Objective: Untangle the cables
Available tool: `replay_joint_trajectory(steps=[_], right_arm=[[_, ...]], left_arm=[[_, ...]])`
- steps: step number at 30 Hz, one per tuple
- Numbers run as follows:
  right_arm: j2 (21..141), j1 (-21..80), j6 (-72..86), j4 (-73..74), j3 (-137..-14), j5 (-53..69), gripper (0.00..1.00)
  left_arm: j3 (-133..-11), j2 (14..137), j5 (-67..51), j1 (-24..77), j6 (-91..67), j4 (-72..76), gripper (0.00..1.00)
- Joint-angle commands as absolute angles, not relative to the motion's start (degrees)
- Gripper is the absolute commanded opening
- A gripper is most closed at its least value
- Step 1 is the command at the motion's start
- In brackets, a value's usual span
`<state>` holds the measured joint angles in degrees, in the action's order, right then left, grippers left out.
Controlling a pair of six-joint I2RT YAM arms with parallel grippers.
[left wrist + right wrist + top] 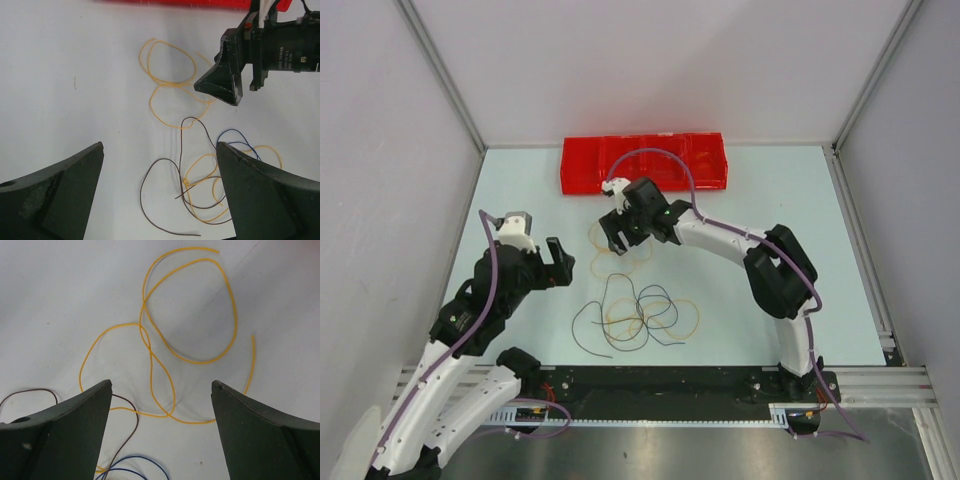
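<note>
The right gripper hangs with its jaws spread wide and empty above a yellow cable. That cable lies in two loose loops on the counter, near the red tray. Closer to the arms, a brown cable, a blue cable and a second yellow cable lie crossed in a tangle. The left gripper, its jaws also wide and empty, is poised left of that tangle.

Left arm, right arm wearing white shells, black joints. Thick purple cable running along each. Left pincer, right pincer showing dark, scuffed wedge fingers.
</note>
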<state>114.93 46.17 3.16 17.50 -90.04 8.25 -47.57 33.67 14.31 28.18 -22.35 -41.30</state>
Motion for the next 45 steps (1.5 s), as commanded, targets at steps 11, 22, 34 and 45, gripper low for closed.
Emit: replay_joint_trajectory(steps=[11, 22, 34, 45], right_arm=[[126.7, 47.9, -6.7, 20.3, -102.3, 8.4, 0.81], [133.1, 48.8, -8.0, 22.1, -108.6, 7.9, 0.73], [137.5, 50.4, -8.8, 22.4, -112.7, 6.2, 0.49], [137.3, 50.7, -5.1, 19.2, -108.6, 10.5, 0.0]], left_arm=[[-46.8, 33.5, 12.7, 27.8, -20.7, -39.3, 1.0], [-46.7, 33.8, 12.8, 27.7, -20.7, -39.1, 1.0], [-46.6, 33.7, 12.8, 27.2, -20.7, -38.9, 1.0], [-46.4, 33.5, 12.1, 26.1, -20.5, -38.7, 1.0]])
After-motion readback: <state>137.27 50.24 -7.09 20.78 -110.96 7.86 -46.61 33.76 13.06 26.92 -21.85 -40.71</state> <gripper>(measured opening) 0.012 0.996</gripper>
